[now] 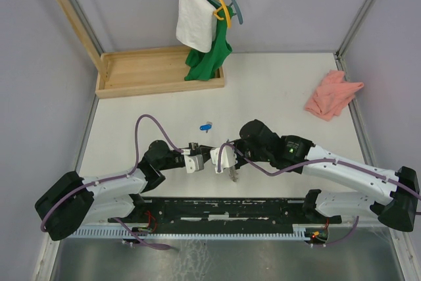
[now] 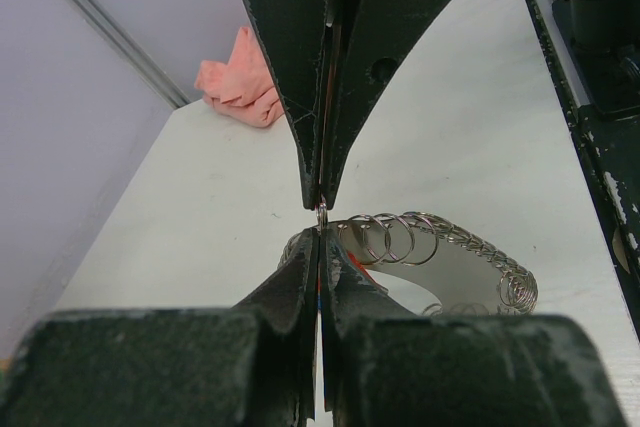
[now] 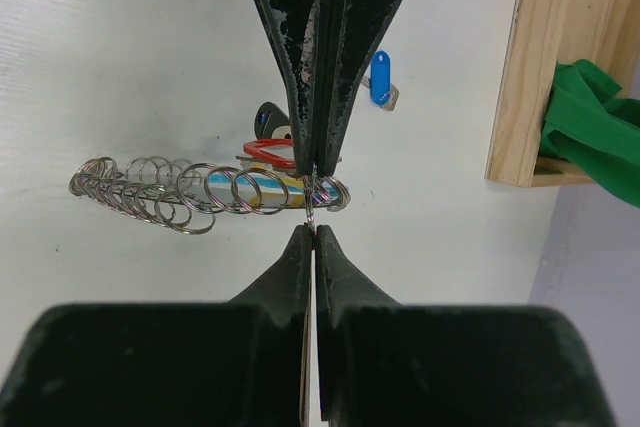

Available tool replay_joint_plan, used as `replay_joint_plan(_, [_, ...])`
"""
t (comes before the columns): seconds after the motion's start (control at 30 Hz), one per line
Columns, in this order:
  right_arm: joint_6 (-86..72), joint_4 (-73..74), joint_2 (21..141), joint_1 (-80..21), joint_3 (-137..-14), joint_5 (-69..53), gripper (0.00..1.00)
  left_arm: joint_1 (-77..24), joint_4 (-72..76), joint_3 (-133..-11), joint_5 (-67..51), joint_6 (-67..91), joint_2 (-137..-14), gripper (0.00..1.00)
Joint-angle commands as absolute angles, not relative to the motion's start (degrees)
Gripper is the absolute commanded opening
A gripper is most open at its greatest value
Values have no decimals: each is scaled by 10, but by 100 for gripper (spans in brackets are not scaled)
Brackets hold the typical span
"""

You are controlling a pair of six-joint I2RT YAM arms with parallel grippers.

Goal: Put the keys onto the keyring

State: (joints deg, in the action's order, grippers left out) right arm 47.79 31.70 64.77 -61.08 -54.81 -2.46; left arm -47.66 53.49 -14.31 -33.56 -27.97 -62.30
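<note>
From above, I see my left hand (image 1: 197, 162) and right hand (image 1: 222, 160) meeting near the bench's (image 1: 276, 90) near edge, with the blue key (image 1: 206, 126) just beyond them. On the left wrist view, the hand is clamped on a ring of the keyring chain (image 2: 430, 239). On the right wrist view, that hand pinches a ring too, and the red key (image 3: 268, 154) lies against the chain.

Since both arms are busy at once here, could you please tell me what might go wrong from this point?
1. The left fingers and right fingers each pinch a thin ring by the very tips; a ring could slip out and the ring chain drop.
2. The blue key lies apart on the table while both are shut, so fetching it probably means releasing one hold.
</note>
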Motion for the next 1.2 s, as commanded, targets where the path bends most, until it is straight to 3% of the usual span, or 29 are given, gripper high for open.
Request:
replay_joint_plan(0.0, [471, 281, 635, -614, -556, -15, 1, -478, 561, -161, -347, -265, -613, 3])
replay_joint_plan(1.17, [468, 277, 632, -613, -555, -14, 1, -479, 561, -163, -344, -253, -613, 3])
